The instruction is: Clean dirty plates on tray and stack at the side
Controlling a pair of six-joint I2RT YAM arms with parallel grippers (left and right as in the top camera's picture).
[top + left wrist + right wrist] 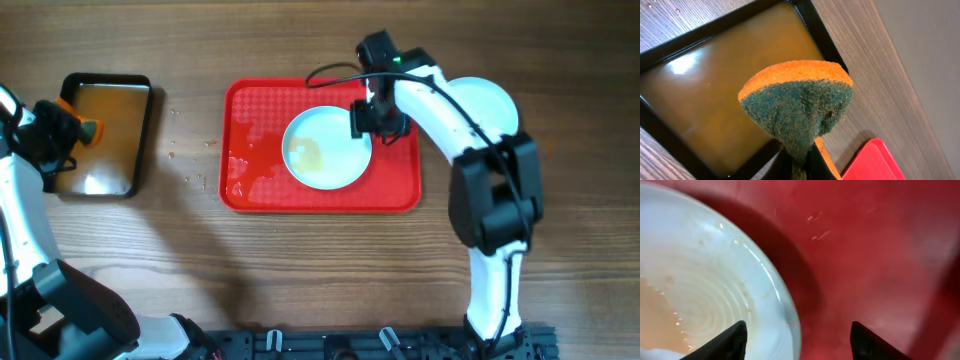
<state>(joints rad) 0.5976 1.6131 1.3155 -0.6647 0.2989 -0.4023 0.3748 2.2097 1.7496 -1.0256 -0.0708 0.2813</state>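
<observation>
One pale plate (325, 148) with a yellowish-brown smear lies in the middle of the red tray (260, 105). My right gripper (364, 122) is open at the plate's right rim. In the right wrist view one finger is over the plate (705, 280) and the other over the tray (865, 255), with nothing gripped between them (797, 340). My left gripper (80, 128) is shut on an orange and green sponge (797, 100), held above the black pan (812, 20). Another pale plate (495, 100) sits on the table right of the tray, partly hidden by the right arm.
The black pan (140, 82) of brownish liquid stands at the far left. Small drips or crumbs (185, 150) dot the wood between pan and tray. The tray's left part (250, 165) looks wet. A corner of the tray (875, 162) shows in the left wrist view.
</observation>
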